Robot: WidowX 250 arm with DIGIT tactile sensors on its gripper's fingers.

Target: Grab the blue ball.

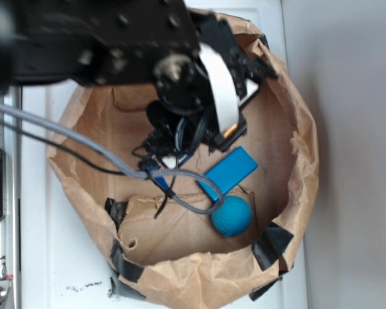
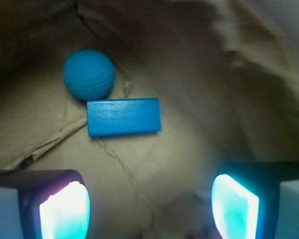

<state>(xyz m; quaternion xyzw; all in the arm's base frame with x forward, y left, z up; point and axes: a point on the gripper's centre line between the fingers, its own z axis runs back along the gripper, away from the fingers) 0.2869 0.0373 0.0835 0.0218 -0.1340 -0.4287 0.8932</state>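
Inside, the paper bag (image 1: 289, 129) holds blue ball (image 2: 88, 74), seemingly touching blue block (image 2: 123, 116).

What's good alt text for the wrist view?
The open pincer hangs empty above the brown paper floor of a bag, with glowing pads at bottom left and right. Ahead lie a flat blue block and, just beyond its left end, the dimpled blue ball, close to the block; contact is unclear.

A crumpled brown paper bag (image 1: 296, 129), its rim rolled down and patched with black tape (image 1: 270, 244), sits on a white tabletop (image 1: 64, 270). A flat blue rectangular block (image 2: 123, 117) lies on its floor, apparently flat.
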